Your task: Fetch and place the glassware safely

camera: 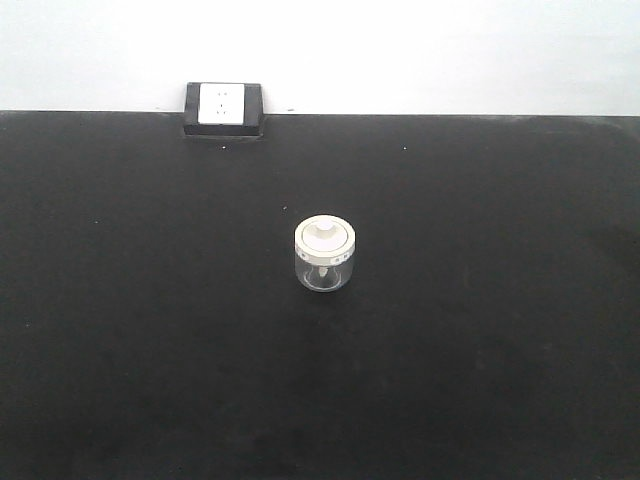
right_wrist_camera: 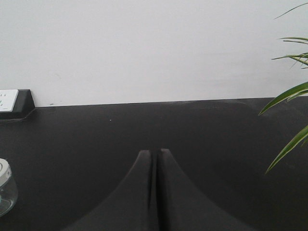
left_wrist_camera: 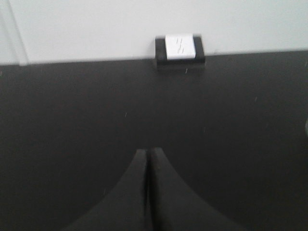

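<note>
The left gripper (left_wrist_camera: 147, 159) is closed, its two dark fingers pressed together with only a thin seam between them, and it holds nothing. It hangs over bare black table (left_wrist_camera: 72, 120), pointing toward the far edge, where a power strip (left_wrist_camera: 180, 49) with a white socket face sits against the white wall (left_wrist_camera: 96, 29). The right gripper (right_wrist_camera: 155, 159) is likewise pinched shut and empty, aimed at the far edge of the table and the wall behind it. To its left, at the near left corner of its view, part of the jar (right_wrist_camera: 6, 190) shows. At the right side of that view, green plant leaves (right_wrist_camera: 288, 96) reach in over the table's right end.

In the front view neither gripper appears. The jar (camera: 326, 254) stands upright near the middle of the table, its axis vertical, resting on its base. It is a short clear glass jar closed by a round cream-white lid (camera: 326, 237) with a raised knob at the centre, facing up. Through the glass it looks empty apart from a small pale piece under the lid.

Dark table surface lies open on every side of the jar. The power strip is well apart from it, at the far edge to the left. The table's far edge meets the wall.
</note>
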